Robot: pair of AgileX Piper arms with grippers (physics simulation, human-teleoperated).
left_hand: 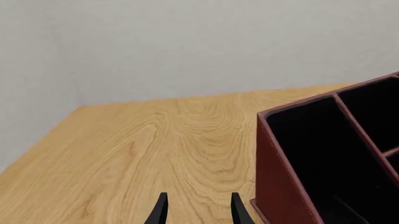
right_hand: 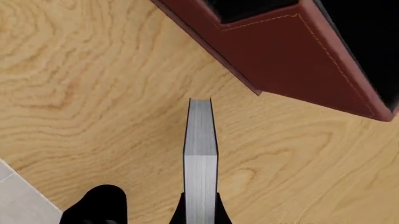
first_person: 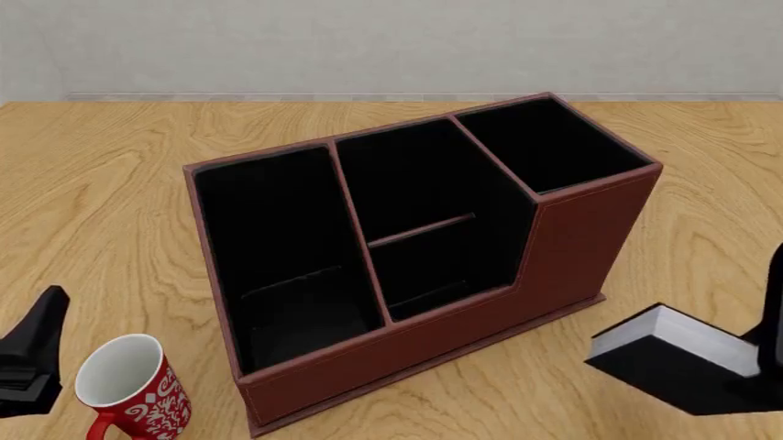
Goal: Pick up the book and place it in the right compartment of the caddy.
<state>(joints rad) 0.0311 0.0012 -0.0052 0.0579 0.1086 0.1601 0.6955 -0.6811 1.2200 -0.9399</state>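
The black book [first_person: 670, 341] with white page edges is held on edge at the front right, close to the caddy's right front corner. My right gripper [first_person: 758, 359] is shut on it; in the right wrist view the book [right_hand: 201, 149] runs forward from between the fingertips of my right gripper [right_hand: 199, 215]. The reddish-brown caddy [first_person: 575, 247] stands mid-table, and its right compartment [first_person: 551, 142] shows a black lining and nothing inside. My left gripper [first_person: 37, 339] hovers open at the front left, beside the caddy [left_hand: 277, 186], with nothing between its fingers [left_hand: 160, 210].
A red mug [first_person: 128, 390] with a white pattern stands at the front left, between my left gripper and the caddy. The caddy's middle section [first_person: 416, 197] has a shelf divider. A grey wall [first_person: 391, 46] runs behind the wooden table [first_person: 98, 192].
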